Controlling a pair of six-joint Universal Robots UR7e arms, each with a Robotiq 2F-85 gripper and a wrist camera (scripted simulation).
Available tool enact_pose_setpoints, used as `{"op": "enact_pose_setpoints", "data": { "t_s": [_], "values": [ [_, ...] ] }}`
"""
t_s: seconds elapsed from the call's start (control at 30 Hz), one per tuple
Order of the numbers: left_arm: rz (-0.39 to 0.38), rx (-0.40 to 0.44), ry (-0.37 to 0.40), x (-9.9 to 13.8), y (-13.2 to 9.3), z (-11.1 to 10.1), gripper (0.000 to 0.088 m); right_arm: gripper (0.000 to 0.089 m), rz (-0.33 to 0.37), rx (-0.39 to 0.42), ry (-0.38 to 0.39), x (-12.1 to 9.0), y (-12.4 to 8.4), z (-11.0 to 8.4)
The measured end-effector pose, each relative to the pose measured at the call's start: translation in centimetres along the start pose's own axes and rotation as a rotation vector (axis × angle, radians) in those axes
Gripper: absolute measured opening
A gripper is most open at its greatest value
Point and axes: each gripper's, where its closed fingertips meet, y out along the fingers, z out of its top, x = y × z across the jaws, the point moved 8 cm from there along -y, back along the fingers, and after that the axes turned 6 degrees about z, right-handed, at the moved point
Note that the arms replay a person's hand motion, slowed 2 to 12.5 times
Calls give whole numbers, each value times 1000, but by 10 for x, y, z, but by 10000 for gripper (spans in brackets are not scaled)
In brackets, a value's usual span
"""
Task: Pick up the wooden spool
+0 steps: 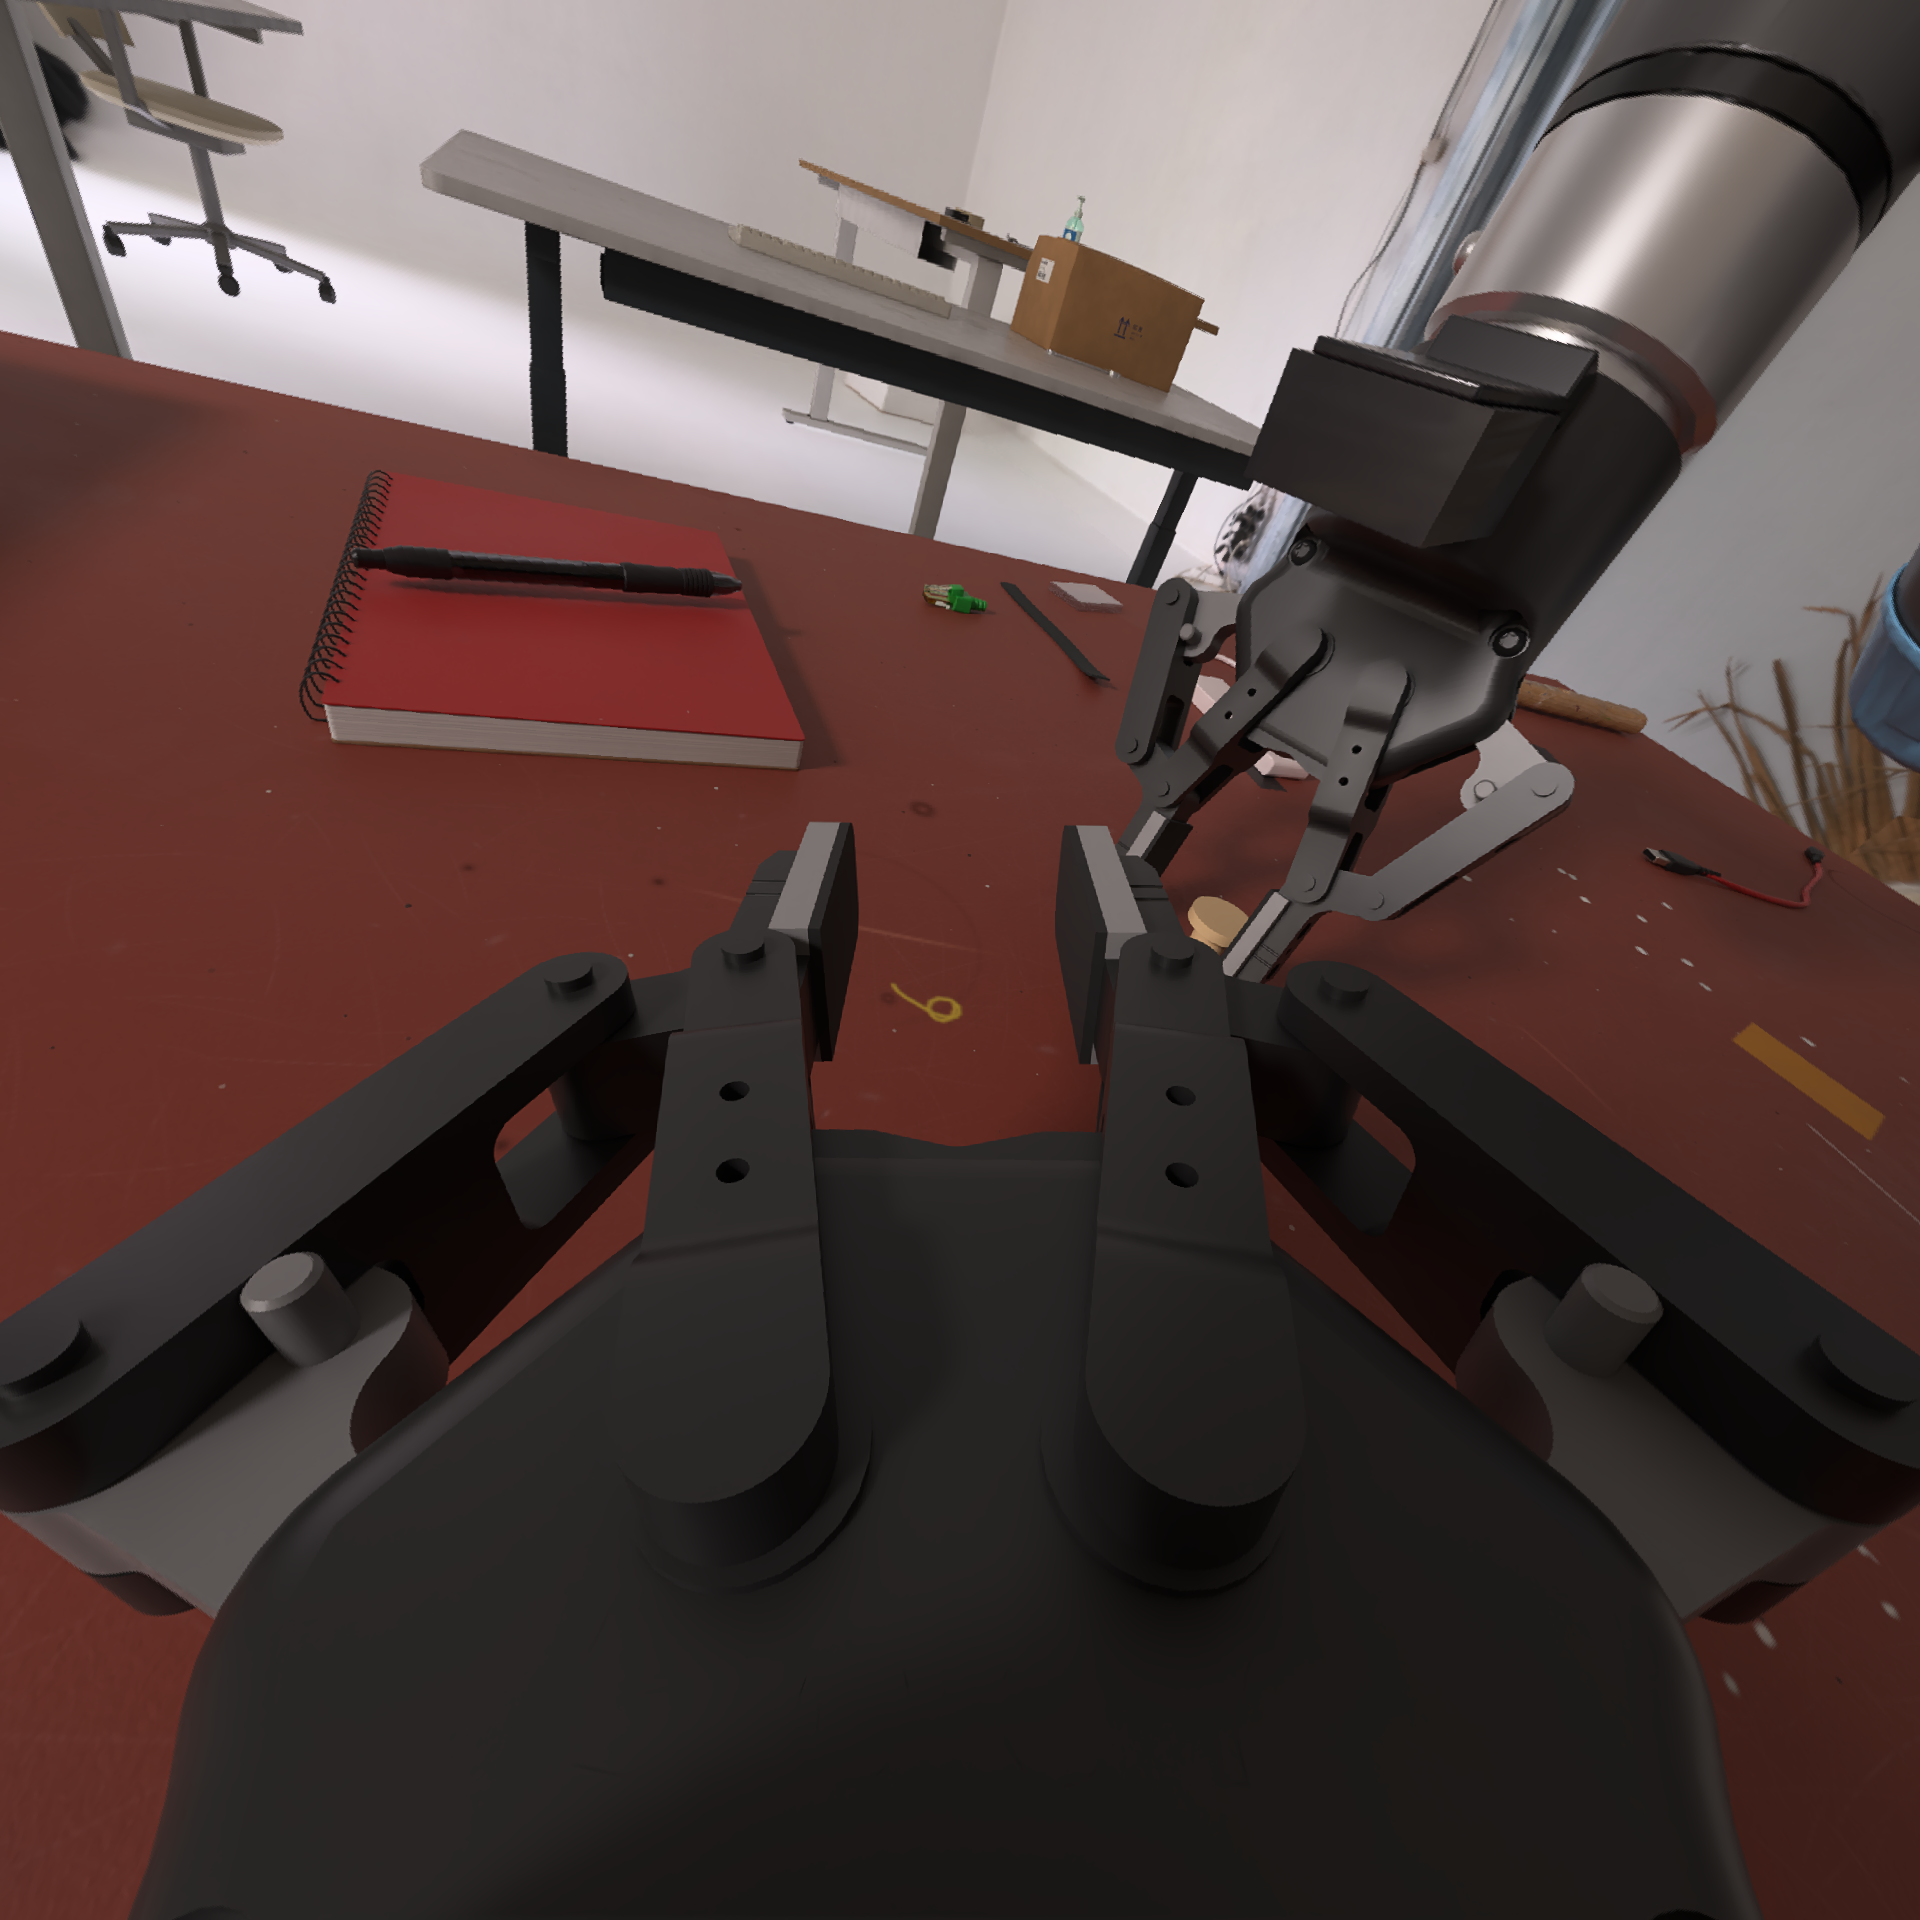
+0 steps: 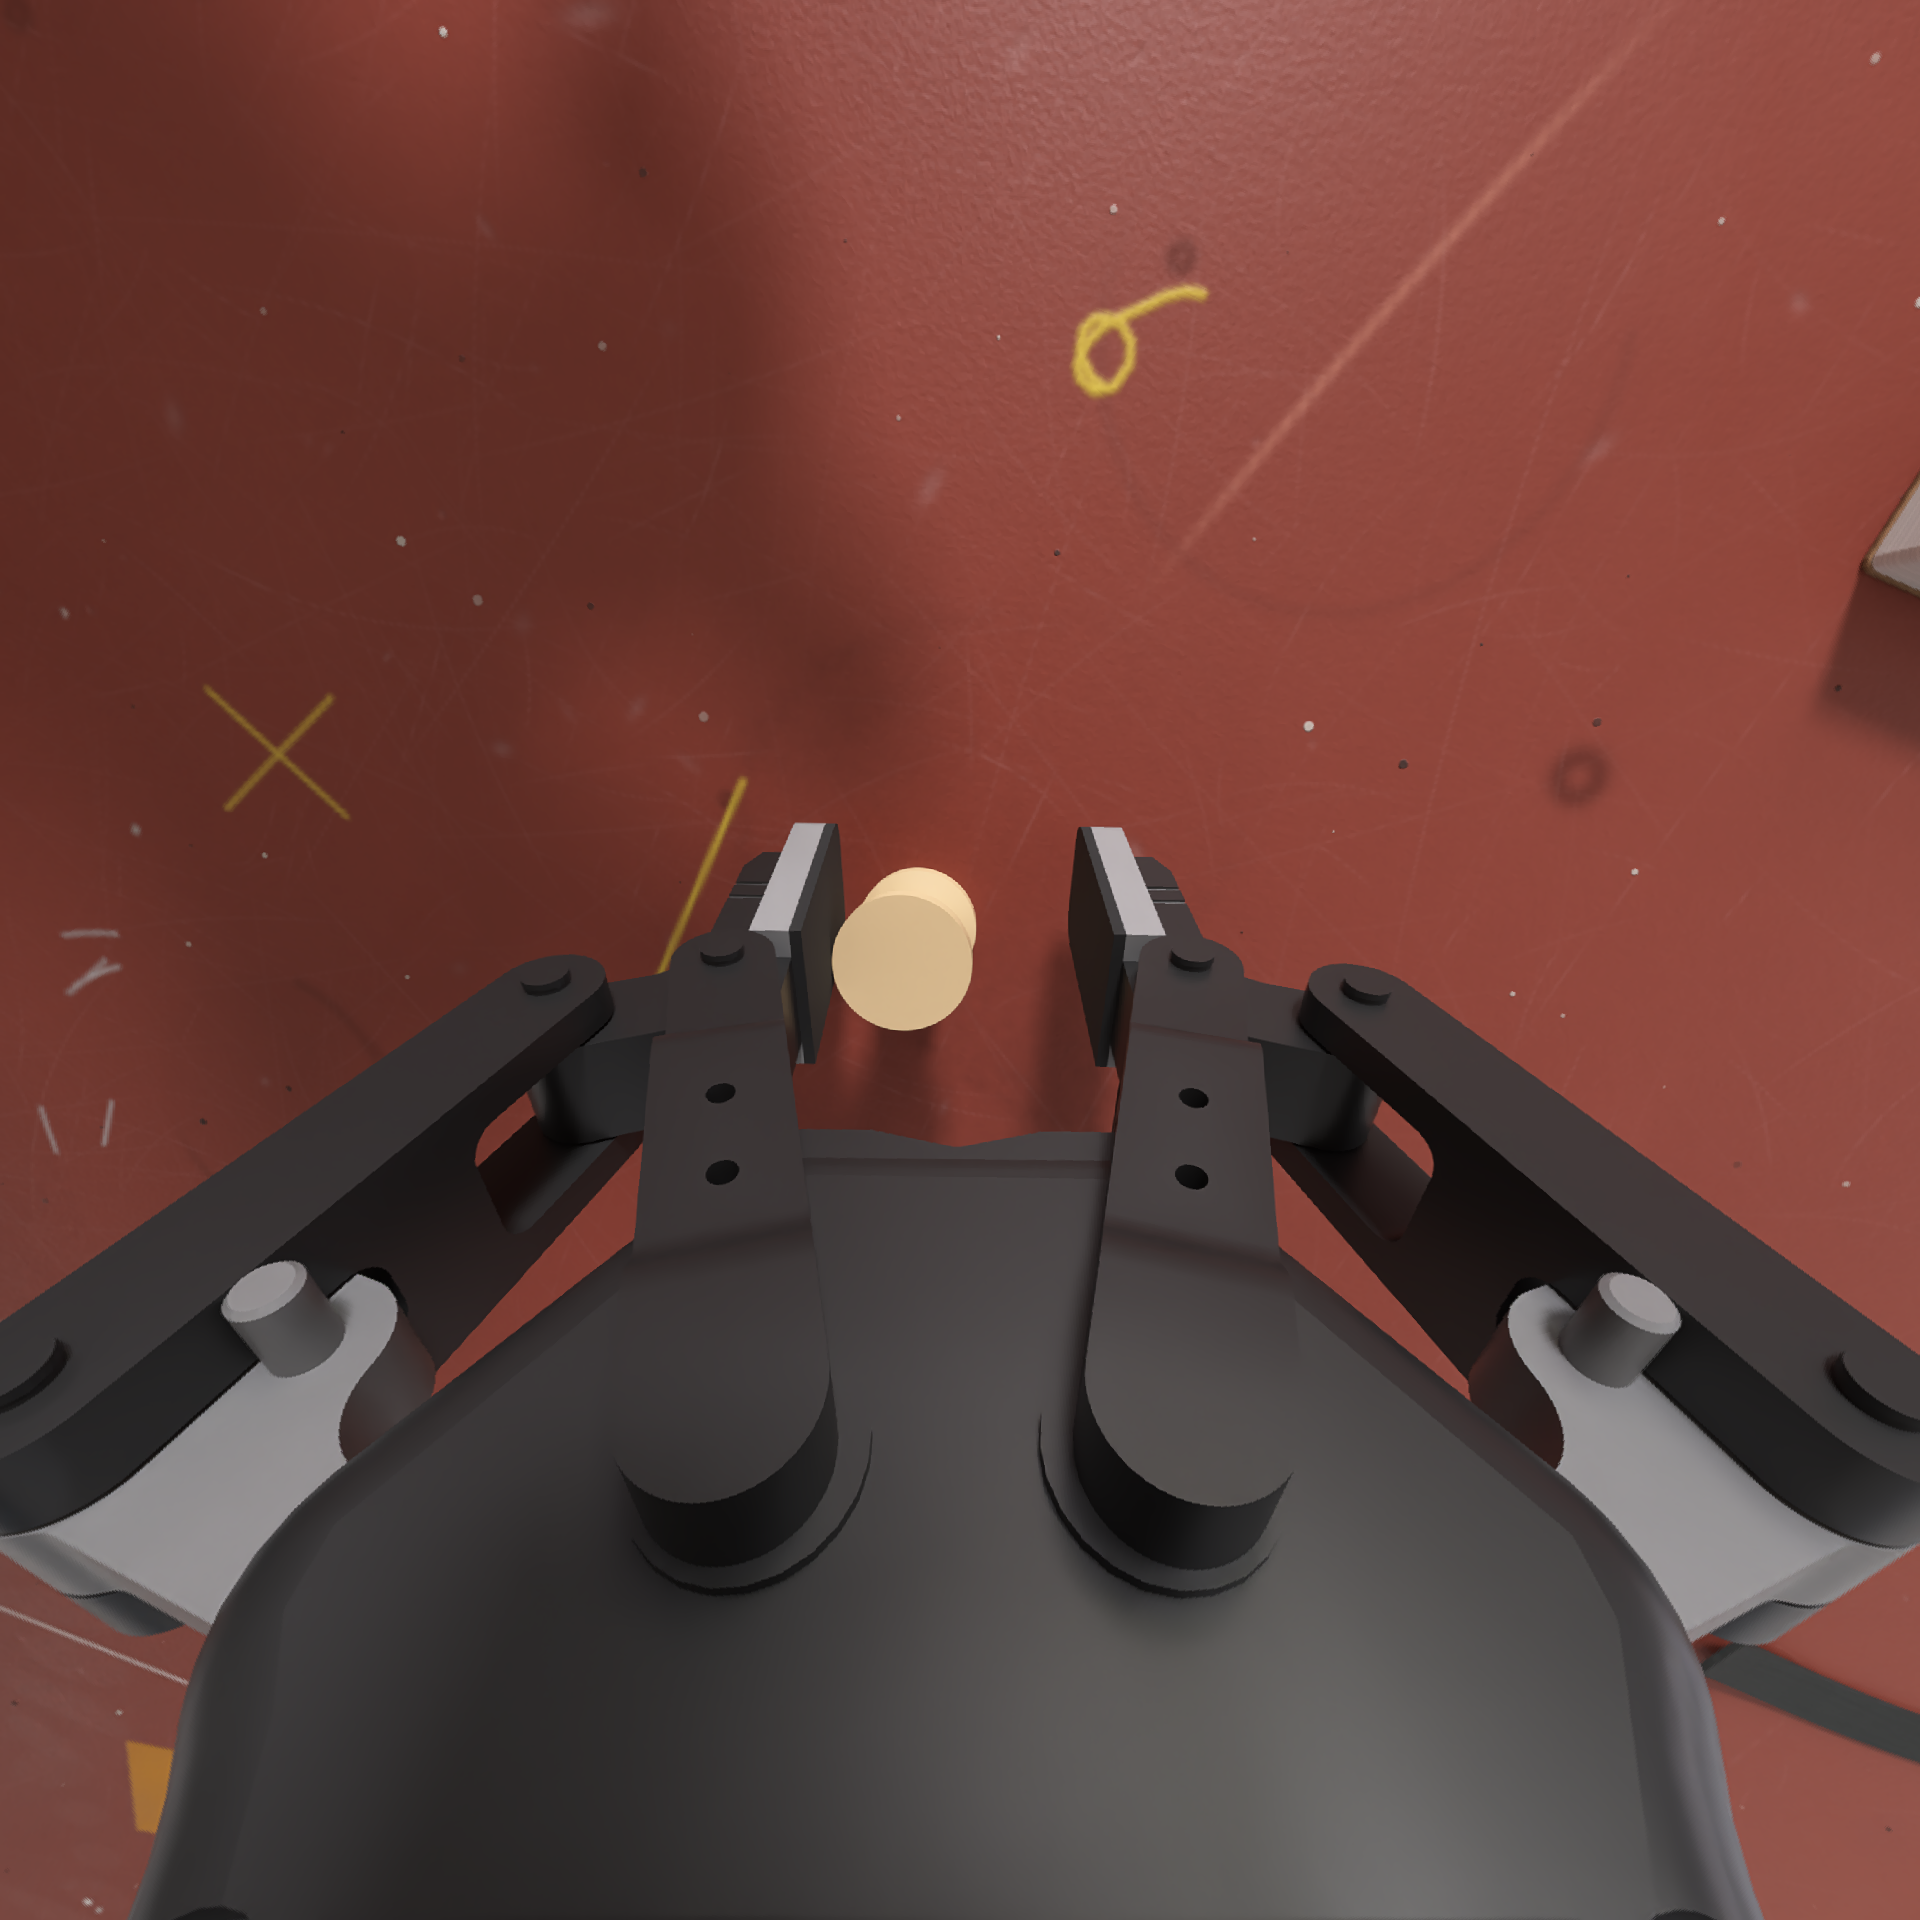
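Note:
The wooden spool [image 2: 904, 948] is small and pale tan and stands on the red-brown table [image 2: 623, 468]. My right gripper [image 2: 956, 940] is open and points down around it; the spool sits between the pads, close against the left one [image 2: 816, 935]. In the left wrist view the spool [image 1: 1216, 922] shows partly behind my own right finger, with the right gripper [image 1: 1195, 904] straddling it. My left gripper [image 1: 958, 935] is open and empty, low over the table, just left of the spool.
A red spiral notebook [image 1: 561, 634] with a black pen [image 1: 551, 569] lies at the back left. Small green parts [image 1: 956, 598], a dark strip [image 1: 1055, 629] and a red wire [image 1: 1756, 881] lie on the table. Yellow marks [image 2: 1117, 343] are drawn on the surface.

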Motion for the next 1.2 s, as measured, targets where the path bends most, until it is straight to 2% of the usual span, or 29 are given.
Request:
{"op": "enact_pose_setpoints", "data": {
  "t_s": [0.17, 0.37, 0.77, 1.2],
  "values": [
    [-2, 0, 0, 0, 0, 0, 351, 351, -5, 21, -2, -3, 0, -1],
    [-6, -2, 1, 0, 0, 0, 351, 347, -29, 39, -11, -7, -1, -5],
    [-8, -3, 1, 1, 0, 0, 351, 328, -127, 109, -66, -16, -1, -10],
    [-7, -19, 6, 2, 2, 0, 346, 250, -226, 220, -110, -20, -3, -19]
  ]
}}
